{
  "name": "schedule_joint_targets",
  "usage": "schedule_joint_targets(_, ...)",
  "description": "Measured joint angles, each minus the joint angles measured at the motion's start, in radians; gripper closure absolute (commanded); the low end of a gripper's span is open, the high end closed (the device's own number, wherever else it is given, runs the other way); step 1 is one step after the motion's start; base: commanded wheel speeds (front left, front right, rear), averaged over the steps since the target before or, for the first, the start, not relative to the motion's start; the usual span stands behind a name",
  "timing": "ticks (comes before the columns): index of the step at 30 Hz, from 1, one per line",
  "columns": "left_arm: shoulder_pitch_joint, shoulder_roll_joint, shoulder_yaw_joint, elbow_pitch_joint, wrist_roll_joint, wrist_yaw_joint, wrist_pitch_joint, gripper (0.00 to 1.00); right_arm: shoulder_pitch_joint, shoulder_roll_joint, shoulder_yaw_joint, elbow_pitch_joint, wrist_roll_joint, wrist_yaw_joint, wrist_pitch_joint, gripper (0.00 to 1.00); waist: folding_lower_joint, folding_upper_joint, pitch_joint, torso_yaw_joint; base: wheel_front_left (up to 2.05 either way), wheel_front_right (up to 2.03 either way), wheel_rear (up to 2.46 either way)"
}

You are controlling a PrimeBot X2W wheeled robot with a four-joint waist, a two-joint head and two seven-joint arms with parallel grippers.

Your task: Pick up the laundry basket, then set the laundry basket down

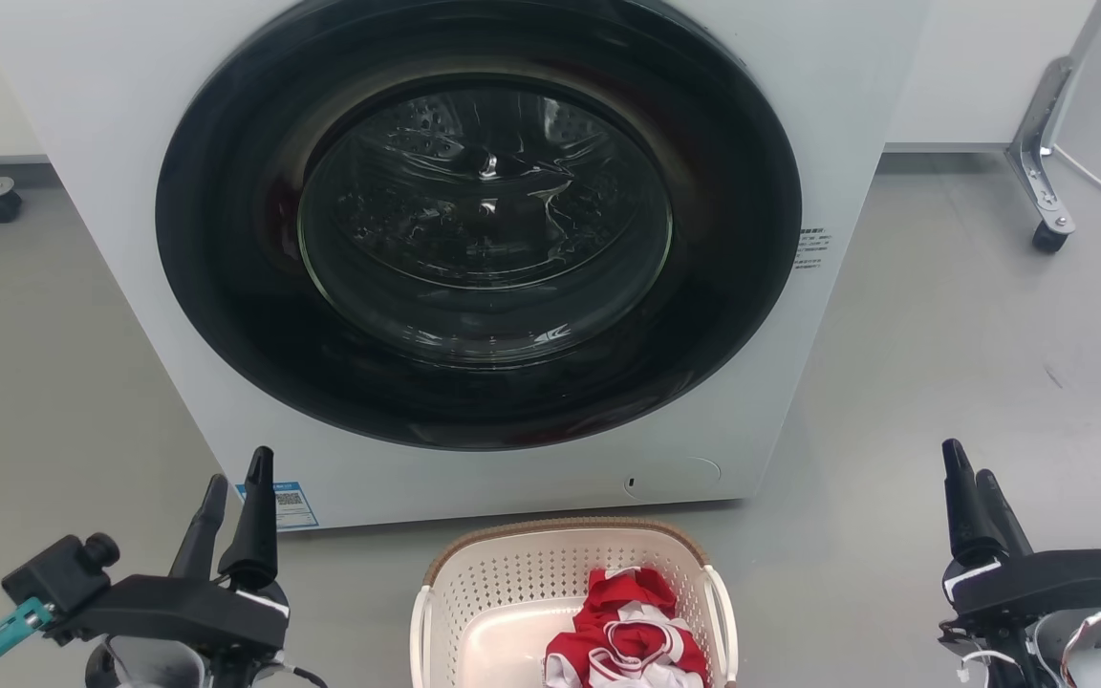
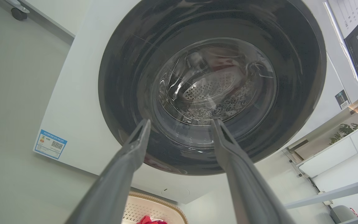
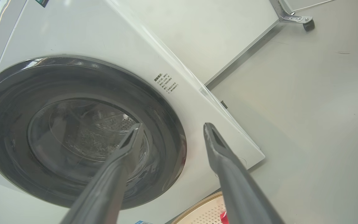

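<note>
Cream-white perforated laundry basket [image 1: 503, 578], brown woven-look rim, red-and-white garment [image 1: 629, 626] inside — set between my left gripper [image 1: 239, 470] and right gripper [image 1: 968, 463], both spread open, neither touching it.

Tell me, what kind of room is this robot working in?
Likely a laundry corner in a test space: a front-loading washing machine on grey floor, a laundry basket of red-and-white clothes before it, a castered metal leg behind.

Cropped at bottom edge: near half of laundry basket [image 1: 512, 573], just before washing machine [image 1: 479, 220], and red-and-white cloth [image 1: 627, 631] inside, possibly a garment. Too small to read: blue sticker [image 1: 283, 506] at machine's lower corner.
</note>
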Motion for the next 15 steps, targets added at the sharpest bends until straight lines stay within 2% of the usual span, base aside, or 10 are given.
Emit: schedule_joint_targets(15,-0.012,0.03,-0.071,-0.036,0.228,0.044,-0.052,0.0,-0.023,-0.04,0.08,0.002,-0.221,-0.018,-0.053,0.0,0.0,0.0,-0.001,-0.001,0.0,0.0,0.0)
